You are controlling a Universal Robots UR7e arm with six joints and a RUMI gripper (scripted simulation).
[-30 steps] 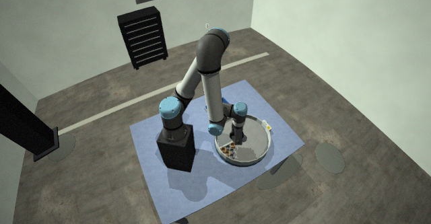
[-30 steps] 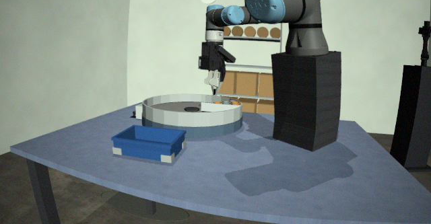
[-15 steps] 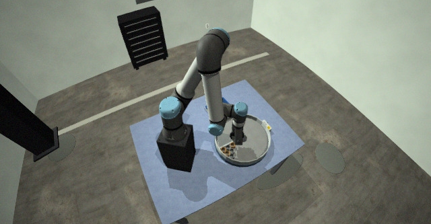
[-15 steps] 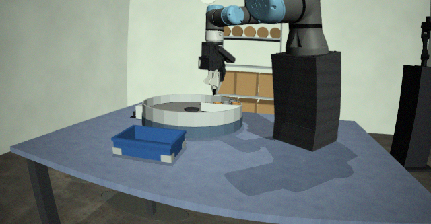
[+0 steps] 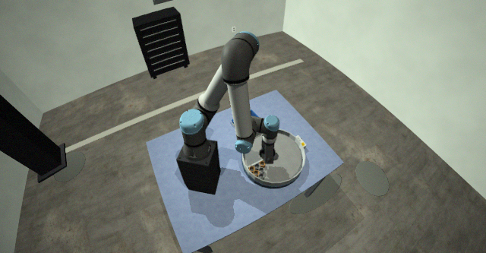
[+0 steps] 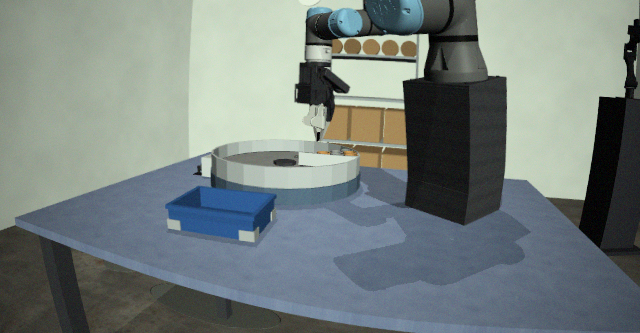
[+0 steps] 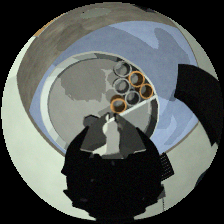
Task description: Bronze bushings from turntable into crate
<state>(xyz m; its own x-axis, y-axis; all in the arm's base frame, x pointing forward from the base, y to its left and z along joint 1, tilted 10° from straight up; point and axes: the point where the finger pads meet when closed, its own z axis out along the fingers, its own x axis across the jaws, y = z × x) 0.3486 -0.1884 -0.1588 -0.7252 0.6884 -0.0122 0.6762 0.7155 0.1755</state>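
Above turntable (image 5: 302,171) (image 6: 285,177) (image 7: 44,105), jaws (image 5: 269,162) (image 6: 318,138) hovering together, gripping nothing; pick-up apparently pending, next move needing opening over bronze bushing (image 7: 118,105).

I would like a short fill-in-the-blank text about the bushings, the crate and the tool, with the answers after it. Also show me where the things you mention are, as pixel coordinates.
The crate (image 6: 220,225) is coloured ____. In the wrist view, the number of bronze bushings (image 7: 118,105) on the turntable (image 5: 301,161) (image 6: 285,177) (image 7: 45,102) is ____. The jaws of the tool (image 6: 318,138) (image 7: 111,116) are ____, holding nothing.

Missing words: blue; three; shut.
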